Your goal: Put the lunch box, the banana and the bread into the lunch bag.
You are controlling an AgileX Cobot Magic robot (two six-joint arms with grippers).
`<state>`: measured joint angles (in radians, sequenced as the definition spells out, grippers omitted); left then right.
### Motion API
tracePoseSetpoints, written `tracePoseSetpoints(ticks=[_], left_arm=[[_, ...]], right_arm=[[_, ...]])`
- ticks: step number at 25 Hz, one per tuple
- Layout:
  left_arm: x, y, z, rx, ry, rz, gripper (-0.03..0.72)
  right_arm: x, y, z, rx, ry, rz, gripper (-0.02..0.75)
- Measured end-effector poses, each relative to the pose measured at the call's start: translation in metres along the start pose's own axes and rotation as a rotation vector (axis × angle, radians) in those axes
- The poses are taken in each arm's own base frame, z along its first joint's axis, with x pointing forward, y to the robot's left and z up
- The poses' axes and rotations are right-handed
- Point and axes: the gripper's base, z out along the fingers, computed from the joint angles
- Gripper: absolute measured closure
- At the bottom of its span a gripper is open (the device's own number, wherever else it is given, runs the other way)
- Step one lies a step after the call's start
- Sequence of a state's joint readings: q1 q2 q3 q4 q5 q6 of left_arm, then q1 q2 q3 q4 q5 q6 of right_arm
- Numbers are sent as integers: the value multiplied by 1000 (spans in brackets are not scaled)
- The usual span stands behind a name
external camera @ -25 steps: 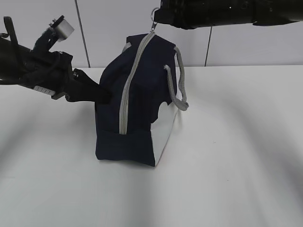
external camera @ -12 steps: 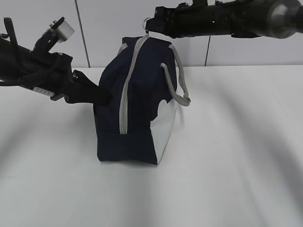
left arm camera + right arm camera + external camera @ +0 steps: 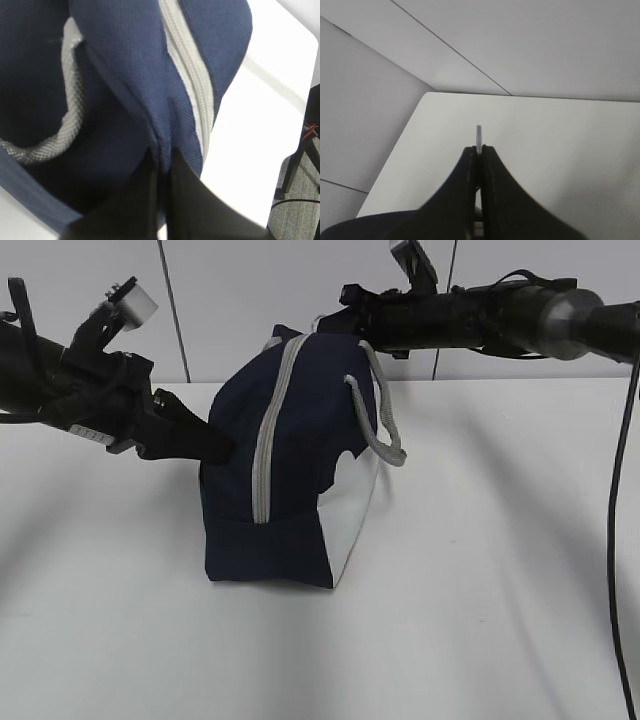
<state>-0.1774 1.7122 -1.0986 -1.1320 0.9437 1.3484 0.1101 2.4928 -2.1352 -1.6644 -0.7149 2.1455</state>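
Your counter is the biggest thing here and carries only the lunch bag, which stands near the middle on its narrow base, leaning a little, with the white side panel facing right; the lunch box, the banana and the bread do not show in any view, so you cannot confirm whether they are inside. The zipper runs up the near face and over the top, and it looks closed along all you can see, so judge the packing as near its end, though that is a guess. The bag can topple or drag: two arms hold it at opposite points, and any uneven pull would tip it off that narrow base. Your left tool is clamped together on a fold of the navy cloth at the bag's left side, seen plainly in the left wrist view; if it slips, the bag loses its anchor and swings toward the right arm. The grey strap hangs loose on the right and could snag the arm passing above it. Your right tool sits at the bag's top, jaws pressed together on the thin ring pull, the smallest piece; a sideways tug could twist it out of the pinch or jam the slider.
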Motion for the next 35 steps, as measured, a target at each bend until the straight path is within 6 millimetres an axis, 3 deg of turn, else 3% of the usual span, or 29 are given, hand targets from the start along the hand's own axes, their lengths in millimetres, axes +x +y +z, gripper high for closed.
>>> tracePoseSetpoints(ticks=[10, 18, 21, 27, 35], left_arm=[[0, 0, 0, -1, 2, 3, 685], [-1, 1, -1, 1, -18, -41, 666], [-4, 5, -9, -48, -49, -143, 600], [-23, 4, -36, -173, -229, -295, 303], [-71, 17, -55, -260, -384, -317, 252]], right_arm=[[8, -5, 7, -38, 70, 114, 754], [-8, 12, 2, -135, 89, 87, 754], [-15, 18, -4, -168, 110, 63, 754], [-23, 13, -16, -179, 127, 78, 754], [-23, 12, -17, -183, 139, 82, 754]])
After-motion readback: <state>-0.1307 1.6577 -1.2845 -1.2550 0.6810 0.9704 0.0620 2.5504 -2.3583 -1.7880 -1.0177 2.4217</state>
